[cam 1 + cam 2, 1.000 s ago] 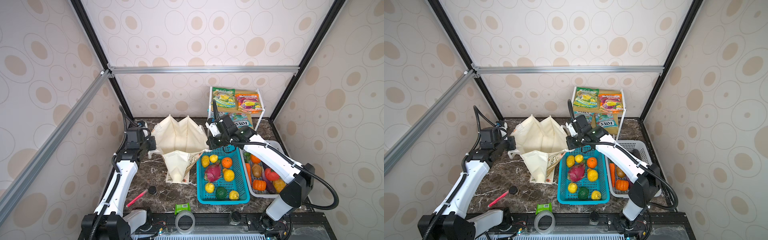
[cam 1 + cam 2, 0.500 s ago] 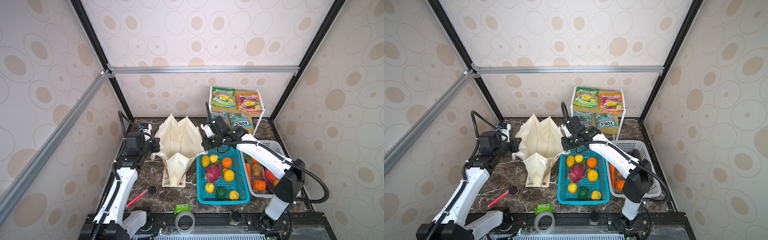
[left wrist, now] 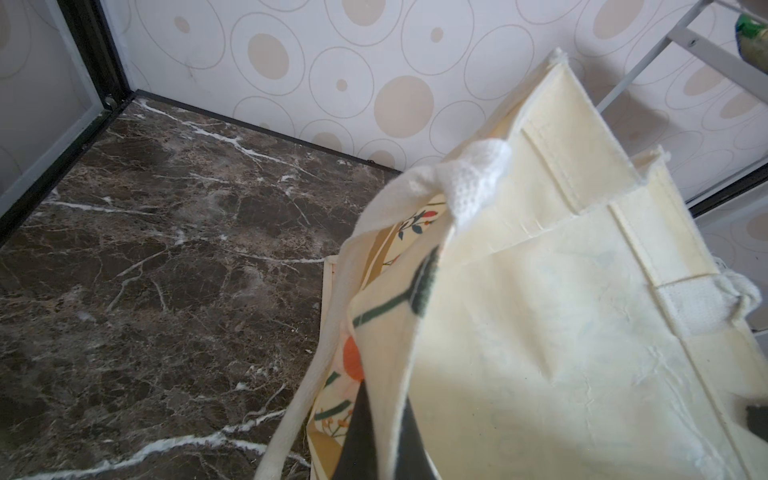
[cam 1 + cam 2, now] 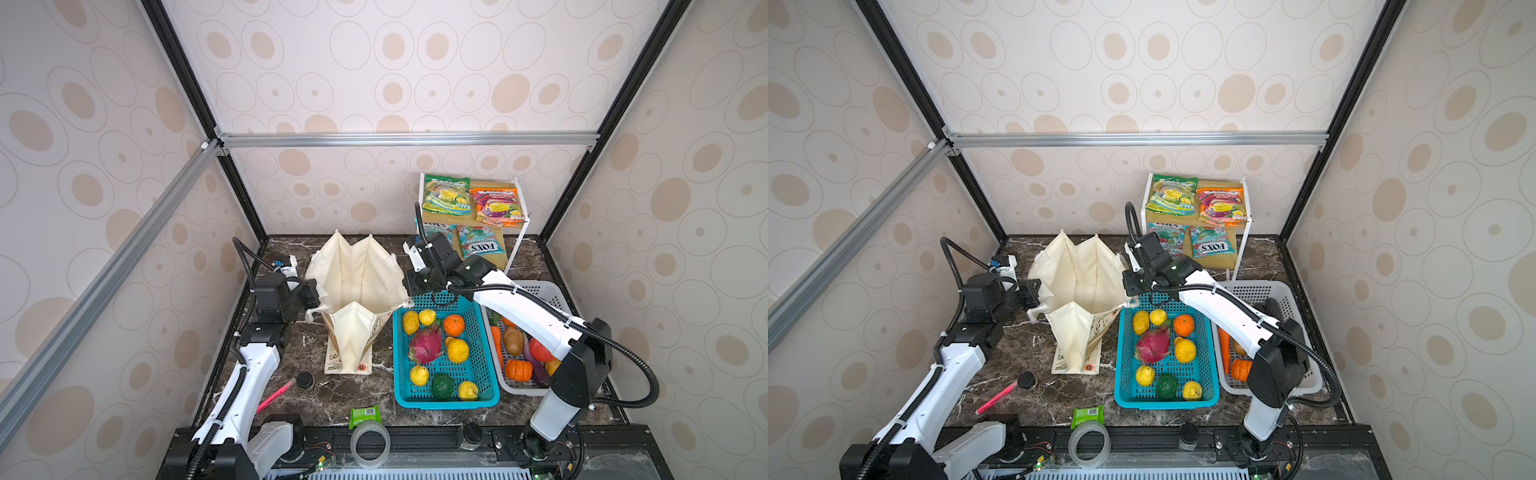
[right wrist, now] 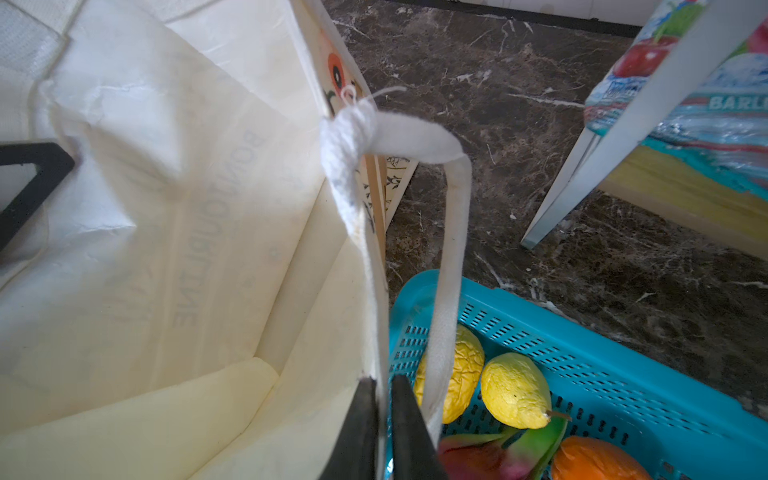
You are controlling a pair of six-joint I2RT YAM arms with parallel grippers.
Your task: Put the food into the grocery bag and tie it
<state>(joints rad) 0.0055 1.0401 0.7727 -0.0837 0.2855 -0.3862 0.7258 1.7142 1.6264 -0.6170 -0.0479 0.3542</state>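
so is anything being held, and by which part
Both pinch the canvas tote bag by its top rim: left end effector on one side, right end effector on the opposite side.

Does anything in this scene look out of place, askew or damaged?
The grocery bag looks askew: the left gripper and right gripper pinch its rim, yet its near wall sags, folded low. A loose thread frays from the handle knot.
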